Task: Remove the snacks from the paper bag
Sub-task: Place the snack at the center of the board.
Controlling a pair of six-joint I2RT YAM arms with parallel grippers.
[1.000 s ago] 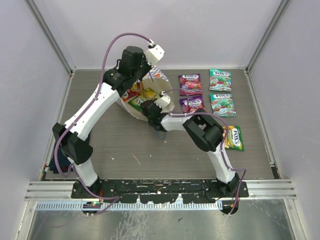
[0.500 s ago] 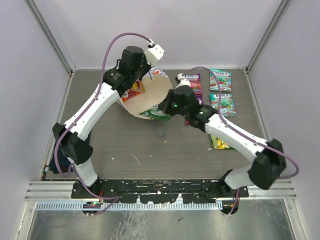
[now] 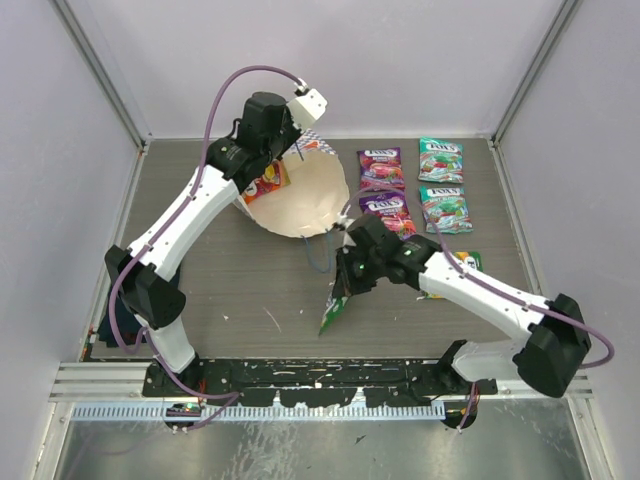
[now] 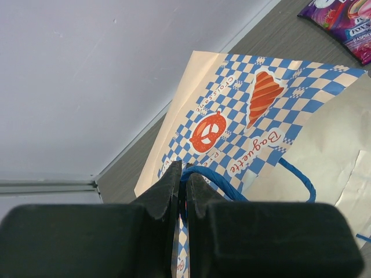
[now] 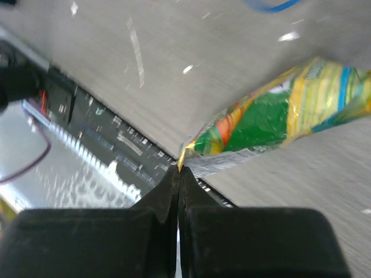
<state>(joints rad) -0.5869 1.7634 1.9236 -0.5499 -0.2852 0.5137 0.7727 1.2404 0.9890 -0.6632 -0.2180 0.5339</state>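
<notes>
Grey wood-grain table (image 3: 240, 285) is enclosed on three sides by pale walls (image 3: 400, 60). Toward the far left of it the paper bag (image 3: 305, 195) is tipped so that its open mouth and cream inside are turned up toward the overhead camera. Its blue cord handle (image 4: 211, 175) is pinched between the fingers of the left gripper (image 4: 181, 174), which are drawn almost together on the cord at the bag's far rim. An orange-red packet (image 3: 268, 183) is seen at the bag's left edge, beside the left arm.

Nearer the arm bases, in front of the bag, a yellow-green packet (image 3: 333, 308) is held by one corner in the right gripper (image 5: 178, 172), whose fingers are pressed fully together on the foil. The packet is hung tilted above the table, apart from the bag.

To the right of the bag, two purple packets (image 3: 380, 163) (image 3: 386, 208) and two teal-green packets (image 3: 440, 158) (image 3: 443, 207) are laid flat in two rows. A second yellow-green packet (image 3: 468, 262) is laid nearer, partly covered by the right arm. A dark blue cloth (image 3: 104, 332) is glimpsed at the table's left edge.
</notes>
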